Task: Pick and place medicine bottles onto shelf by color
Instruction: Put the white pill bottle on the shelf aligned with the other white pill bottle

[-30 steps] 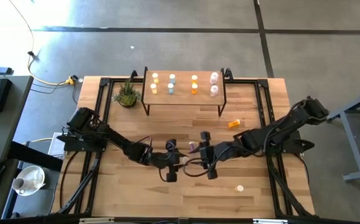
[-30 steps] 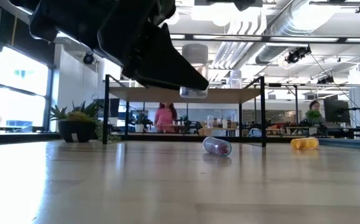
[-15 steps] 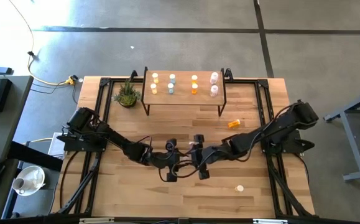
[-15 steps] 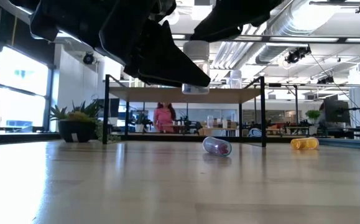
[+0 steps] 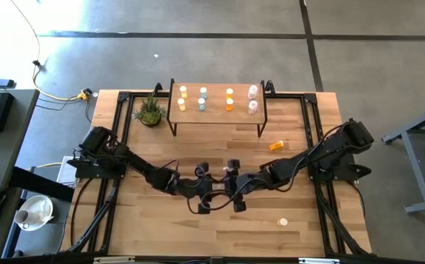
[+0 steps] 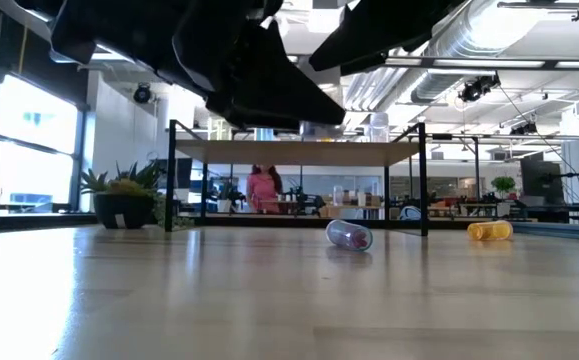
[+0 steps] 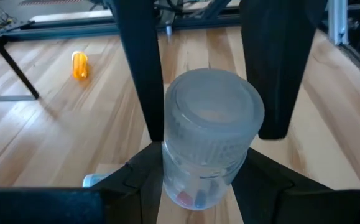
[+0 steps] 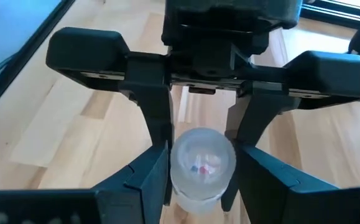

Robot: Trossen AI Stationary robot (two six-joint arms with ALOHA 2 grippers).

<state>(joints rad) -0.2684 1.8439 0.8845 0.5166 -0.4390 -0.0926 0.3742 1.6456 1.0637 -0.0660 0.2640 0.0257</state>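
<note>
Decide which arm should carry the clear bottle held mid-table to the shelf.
Right. The left tool and right tool both grip the bottle, and the pale bottles stand at the shelf's right end, nearer the right arm.

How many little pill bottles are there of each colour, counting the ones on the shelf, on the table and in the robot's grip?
Yellow: 2
Pale blue: 2
Orange: 3, two on the shelf, one lying on the table
Pinkish-white: 2
Clear: 2, one held between both grippers, one lying on the table
Total: 11
</note>
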